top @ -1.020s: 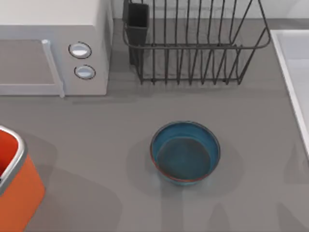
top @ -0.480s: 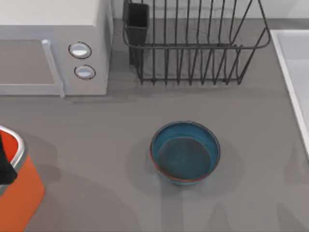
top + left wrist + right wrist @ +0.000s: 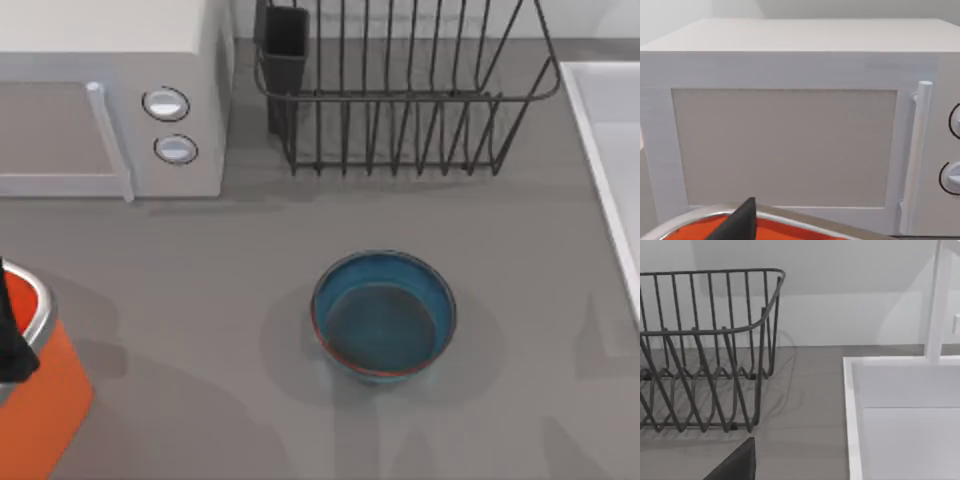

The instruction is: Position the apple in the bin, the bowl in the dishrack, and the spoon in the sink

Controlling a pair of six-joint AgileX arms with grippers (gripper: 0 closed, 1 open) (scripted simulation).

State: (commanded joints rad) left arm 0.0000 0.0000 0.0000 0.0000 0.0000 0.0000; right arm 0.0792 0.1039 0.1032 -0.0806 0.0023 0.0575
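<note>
The blue-teal bowl stands upright on the grey counter, mid-table, with nothing in it. The orange bin with its silver rim sits at the lower left. A black part of my left gripper hangs over the bin's rim at the picture's left edge. In the left wrist view the gripper is just above the bin. The black wire dishrack stands at the back. The sink runs along the right edge. My right gripper is near the sink and the dishrack. The apple and the spoon are out of view.
A white microwave with two round knobs fills the back left, directly behind the bin, and faces the left wrist camera. A white faucet post rises at the sink's back. Open counter surrounds the bowl.
My left gripper has come into the top view at the left edge, over the bin, and edged slightly since half a second ago. The bowl has stayed put.
</note>
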